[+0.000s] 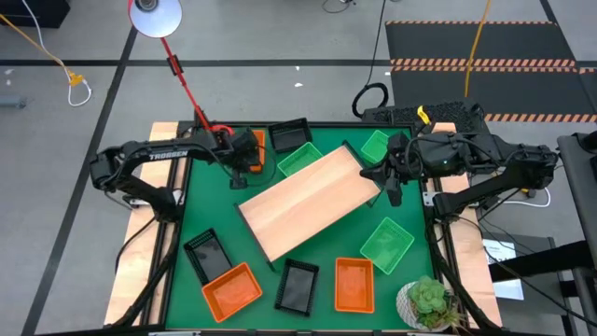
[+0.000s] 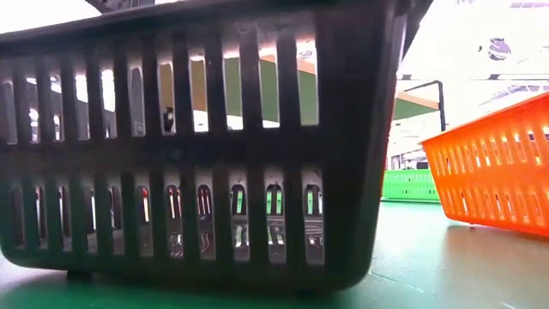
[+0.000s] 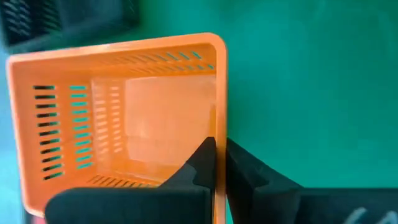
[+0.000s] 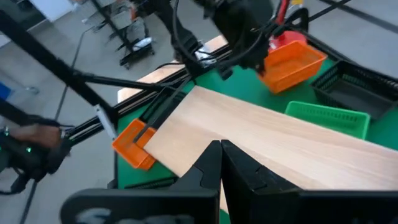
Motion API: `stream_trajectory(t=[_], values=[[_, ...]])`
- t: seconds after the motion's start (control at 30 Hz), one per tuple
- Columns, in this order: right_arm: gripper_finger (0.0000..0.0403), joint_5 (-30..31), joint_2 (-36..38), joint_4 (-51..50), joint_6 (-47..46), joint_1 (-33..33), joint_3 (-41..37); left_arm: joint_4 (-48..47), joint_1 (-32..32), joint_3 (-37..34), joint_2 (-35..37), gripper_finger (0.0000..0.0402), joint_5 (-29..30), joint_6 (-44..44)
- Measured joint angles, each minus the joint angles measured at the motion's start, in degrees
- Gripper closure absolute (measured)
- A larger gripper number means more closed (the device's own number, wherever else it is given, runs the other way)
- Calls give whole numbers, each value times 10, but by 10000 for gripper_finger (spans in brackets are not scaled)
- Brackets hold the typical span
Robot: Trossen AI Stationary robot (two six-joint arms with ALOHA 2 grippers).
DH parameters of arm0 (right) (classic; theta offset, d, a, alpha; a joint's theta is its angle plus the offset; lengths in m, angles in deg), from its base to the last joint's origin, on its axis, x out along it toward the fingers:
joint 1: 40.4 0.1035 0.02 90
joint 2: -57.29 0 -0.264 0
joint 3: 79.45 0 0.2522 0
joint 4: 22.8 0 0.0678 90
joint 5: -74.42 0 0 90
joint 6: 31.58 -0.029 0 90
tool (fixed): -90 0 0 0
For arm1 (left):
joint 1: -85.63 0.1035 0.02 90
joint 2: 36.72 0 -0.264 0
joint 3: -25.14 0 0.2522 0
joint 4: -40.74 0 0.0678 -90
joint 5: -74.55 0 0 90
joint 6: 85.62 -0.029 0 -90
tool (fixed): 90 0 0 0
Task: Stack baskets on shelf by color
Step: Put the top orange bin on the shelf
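The orange-red basket (image 3: 124,118) sits in my left gripper (image 3: 219,163), near the table's far left (image 1: 252,149); the right wrist view shows it (image 4: 291,61) under that arm. The shelf (image 1: 308,201) lies slantwise mid-table, a light board on a black frame. My right gripper (image 4: 221,158) is shut, its fingertips over the shelf's right end (image 1: 378,182). Other baskets rest on the mat: black (image 1: 289,133), green (image 1: 298,159), green (image 1: 376,145), green (image 1: 387,245), orange-red (image 1: 354,283), black (image 1: 298,285), orange-red (image 1: 231,289), black (image 1: 207,252). My left gripper holds the orange-red basket by one side wall's rim (image 3: 219,134), one finger inside the basket and one outside. The fingers come from above. The basket hangs tilted below them, and it looks lifted off the mat. My right gripper: its shut fingertips do not touch the shelf board (image 4: 267,137).
A white plant pot (image 1: 424,303) stands at the near right corner. A red lamp arm (image 1: 187,89) leans over the far left. In the low view a black basket (image 2: 197,172) fills the front, with an orange-red basket (image 2: 497,172) to its right. Open mat lies at mid-left (image 1: 210,201).
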Motion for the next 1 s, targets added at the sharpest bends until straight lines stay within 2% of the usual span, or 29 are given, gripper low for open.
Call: stream_trajectory(t=[0.13,0.33,0.6,0.83,1.0], values=[[403,-5,6,0,21,0,0,-89,-15,92,0,393,9,42],[403,-5,24,-1,48,0,0,-209,-55,234,0,389,36,148],[403,-5,45,-12,25,0,0,-350,-137,396,-1,387,39,320],[403,-5,51,-21,45,0,0,-473,-219,563,-70,392,41,462],[403,-5,51,-22,52,0,0,-469,-274,652,-126,394,47,531]])
